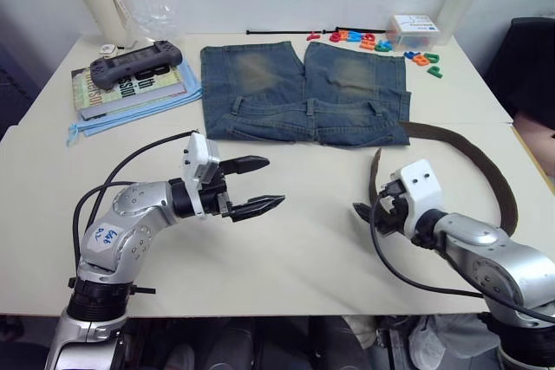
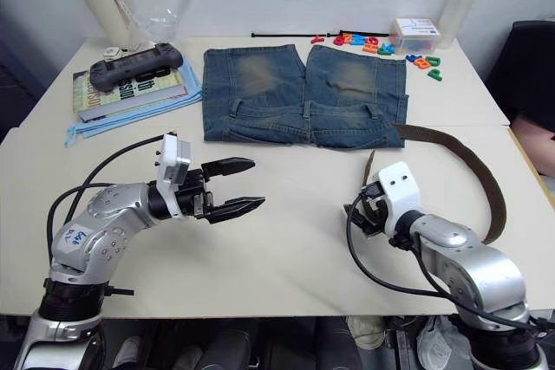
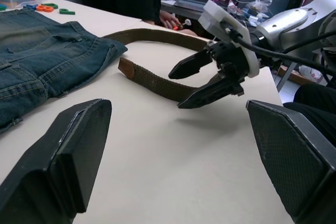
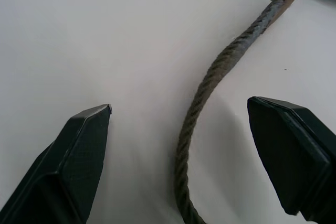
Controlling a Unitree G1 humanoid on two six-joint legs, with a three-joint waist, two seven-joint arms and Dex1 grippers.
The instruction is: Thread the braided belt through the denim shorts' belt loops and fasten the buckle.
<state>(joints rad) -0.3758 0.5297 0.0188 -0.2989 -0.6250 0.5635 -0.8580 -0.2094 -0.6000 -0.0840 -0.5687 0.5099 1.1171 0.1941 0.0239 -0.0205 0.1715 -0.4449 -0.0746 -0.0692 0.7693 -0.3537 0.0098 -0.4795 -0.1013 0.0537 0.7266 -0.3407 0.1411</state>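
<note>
Braided belt (image 1: 486, 162): unthreaded, curving on worktop (image 1: 303, 249) right of denim shorts (image 1: 303, 93), one end at waistband corner; loops empty, buckle unseen. Right gripper (image 4: 178, 145) wide, straddling tip end, not gripping. Left gripper (image 1: 251, 186) wide, empty, over bare worktop

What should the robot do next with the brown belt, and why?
Probably close the right gripper on the braided belt. Its fingers are open with the strap standing on edge between them, not yet gripped. The belt's free end lies near the denim shorts, but no part has gone through a belt loop yet, so the robot needs to grab it first.
</note>
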